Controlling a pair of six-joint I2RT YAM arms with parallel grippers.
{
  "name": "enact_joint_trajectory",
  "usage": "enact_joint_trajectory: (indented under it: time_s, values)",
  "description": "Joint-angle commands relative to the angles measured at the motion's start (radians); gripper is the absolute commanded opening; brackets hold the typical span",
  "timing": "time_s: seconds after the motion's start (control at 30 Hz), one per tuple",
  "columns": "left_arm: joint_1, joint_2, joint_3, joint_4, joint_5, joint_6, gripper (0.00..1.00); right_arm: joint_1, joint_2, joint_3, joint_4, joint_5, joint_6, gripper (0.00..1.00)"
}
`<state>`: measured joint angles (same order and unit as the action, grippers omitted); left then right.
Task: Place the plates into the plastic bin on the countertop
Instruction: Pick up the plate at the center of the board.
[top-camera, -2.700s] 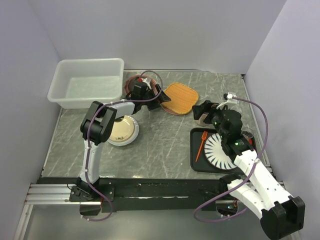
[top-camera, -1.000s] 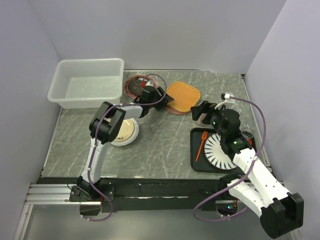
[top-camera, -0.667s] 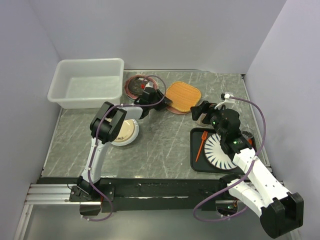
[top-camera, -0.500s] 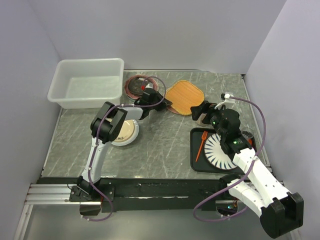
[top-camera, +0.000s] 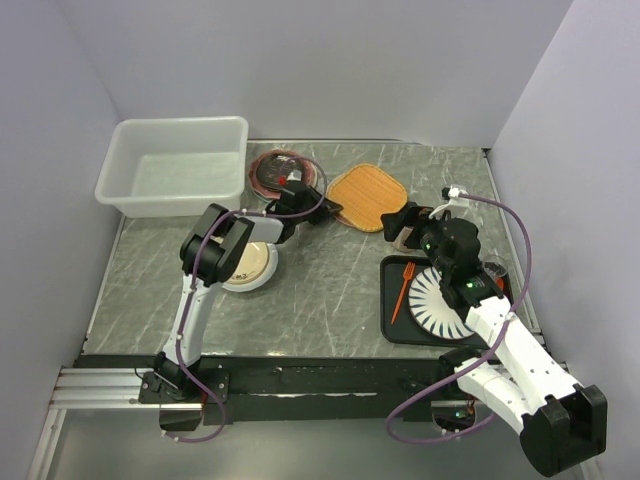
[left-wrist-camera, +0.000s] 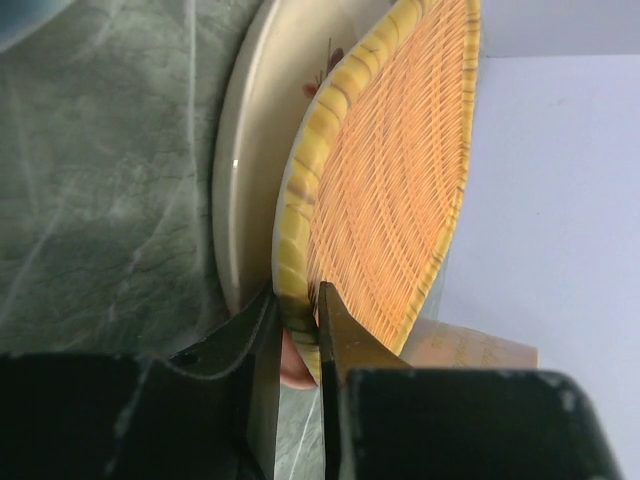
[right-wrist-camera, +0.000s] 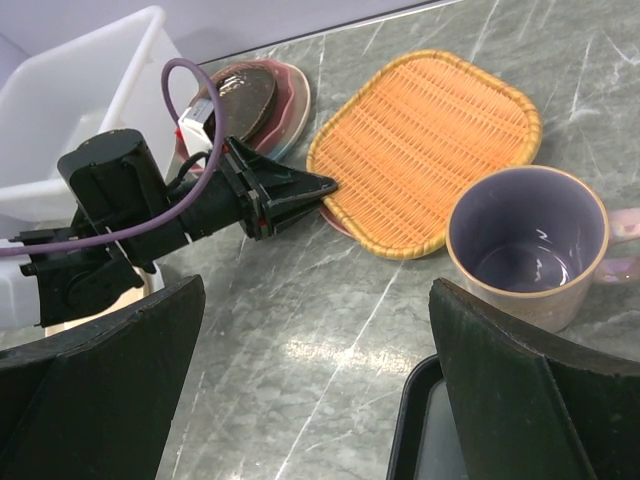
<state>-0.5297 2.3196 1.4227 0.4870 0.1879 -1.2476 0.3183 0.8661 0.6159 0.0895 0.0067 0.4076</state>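
The orange rounded-square woven plate (top-camera: 368, 197) (right-wrist-camera: 425, 150) lies at the back centre of the countertop (top-camera: 320, 290), on top of a pale pink plate (left-wrist-camera: 248, 150) (right-wrist-camera: 340, 222). My left gripper (top-camera: 326, 208) (left-wrist-camera: 298, 330) is shut on the orange plate's (left-wrist-camera: 390, 180) left rim, one finger above it and one below. A dark brown pink-rimmed plate (top-camera: 275, 172) (right-wrist-camera: 250, 100) sits just left of it. A tan-gold plate (top-camera: 250, 263) rests on a white one near the left arm. The plastic bin (top-camera: 175, 165) stands at the back left. My right gripper (top-camera: 405, 225) (right-wrist-camera: 315, 370) hangs open over bare countertop.
A lilac mug (right-wrist-camera: 525, 245) stands right of the orange plate, under my right wrist. A black tray (top-camera: 392, 325) at the right holds a white plate with dark stripes (top-camera: 440, 300) and an orange fork (top-camera: 400, 292). Walls close in the back and both sides.
My left gripper has gone from open to shut on the orange plate's rim. The plate has turned and shifted slightly right. The right arm has not moved.
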Motion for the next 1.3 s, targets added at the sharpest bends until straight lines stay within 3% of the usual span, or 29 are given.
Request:
enact_joint_trajectory:
  time_s: [0.0,0.63,1.27]
  values:
    - [0.011,-0.028,-0.048,-0.030,0.008,0.062,0.01,0.005,-0.004,-0.002,0.044,-0.004,0.007,1.00]
    - [0.077,-0.175,-0.022,-0.036,-0.021,0.076,0.01,0.005,0.010,-0.001,0.042,-0.030,0.014,1.00]
    - [0.125,-0.321,-0.077,-0.007,0.041,0.099,0.01,0.005,0.019,0.002,0.038,-0.042,0.025,1.00]
